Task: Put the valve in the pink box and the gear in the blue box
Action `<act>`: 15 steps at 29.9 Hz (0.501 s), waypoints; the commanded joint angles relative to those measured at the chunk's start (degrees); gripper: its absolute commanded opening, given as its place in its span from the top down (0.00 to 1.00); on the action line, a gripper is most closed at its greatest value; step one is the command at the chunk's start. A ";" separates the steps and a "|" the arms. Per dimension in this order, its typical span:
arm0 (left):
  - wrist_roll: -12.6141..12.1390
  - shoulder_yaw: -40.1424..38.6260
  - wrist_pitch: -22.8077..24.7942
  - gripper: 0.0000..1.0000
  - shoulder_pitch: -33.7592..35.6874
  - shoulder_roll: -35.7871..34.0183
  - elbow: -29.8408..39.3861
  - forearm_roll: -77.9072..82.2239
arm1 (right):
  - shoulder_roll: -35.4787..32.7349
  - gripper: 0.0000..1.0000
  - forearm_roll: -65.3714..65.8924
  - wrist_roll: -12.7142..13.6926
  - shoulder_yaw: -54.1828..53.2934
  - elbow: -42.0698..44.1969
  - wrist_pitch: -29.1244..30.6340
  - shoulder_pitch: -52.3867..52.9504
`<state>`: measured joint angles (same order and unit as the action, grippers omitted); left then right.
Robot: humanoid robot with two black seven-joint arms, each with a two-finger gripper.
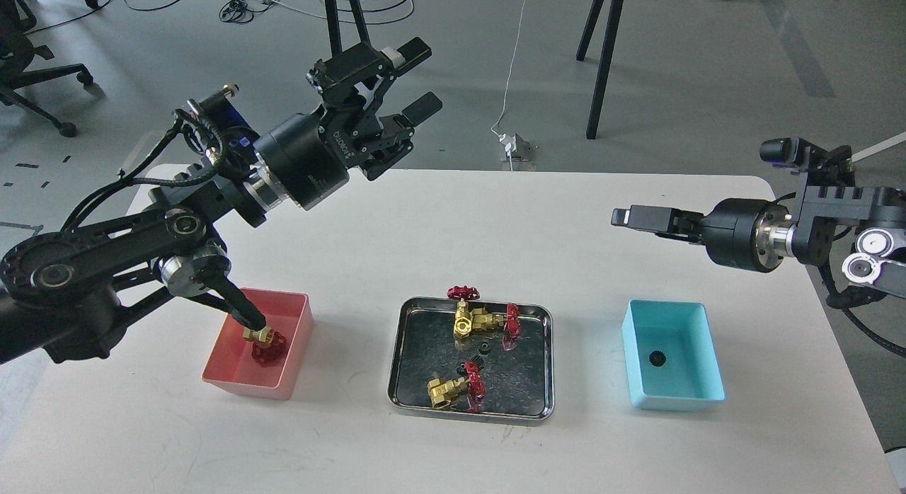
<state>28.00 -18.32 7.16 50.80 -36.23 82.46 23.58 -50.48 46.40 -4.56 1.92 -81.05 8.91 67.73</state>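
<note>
One valve [266,344] lies in the pink box [228,375] at the left. Three more valves [470,318] lie in the steel tray [541,409] at the middle, with a couple of tiny black gears [485,349] among them. One gear [658,358] lies on the floor of the blue box [672,398] at the right. My left gripper [413,79] is open and empty, raised high beyond the table's far edge. My right gripper [632,216] hovers above and behind the blue box, seen side-on, holding nothing.
A link of my left arm [233,308] reaches down over the pink box and partly hides the valve in it. The white table [453,225] bears the three containers in a row. Tripod legs [601,62] and cables stand on the floor behind.
</note>
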 commanded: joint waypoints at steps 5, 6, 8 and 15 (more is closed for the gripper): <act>0.00 -6.19 9.42 0.23 0.17 -0.07 -8.61 -12.40 | 11.35 0.01 -42.29 -0.27 -19.30 14.40 0.84 -1.28; 0.00 -7.25 12.58 0.23 0.17 -0.07 -10.63 -14.33 | 12.93 0.01 -47.66 -0.53 -20.80 16.43 1.63 -1.46; 0.00 -9.10 20.84 0.18 -0.09 0.02 -16.25 -19.51 | 15.22 0.00 -56.91 -0.80 -24.23 20.73 7.23 -2.77; 0.00 -9.90 20.84 0.17 -0.36 4.05 -29.11 -26.66 | 24.01 0.00 -63.80 -1.50 -33.55 31.91 19.09 -10.24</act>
<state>28.00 -28.22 27.84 50.50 -33.89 55.60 -2.23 -29.57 -16.65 -5.98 -28.87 -52.59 26.85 59.71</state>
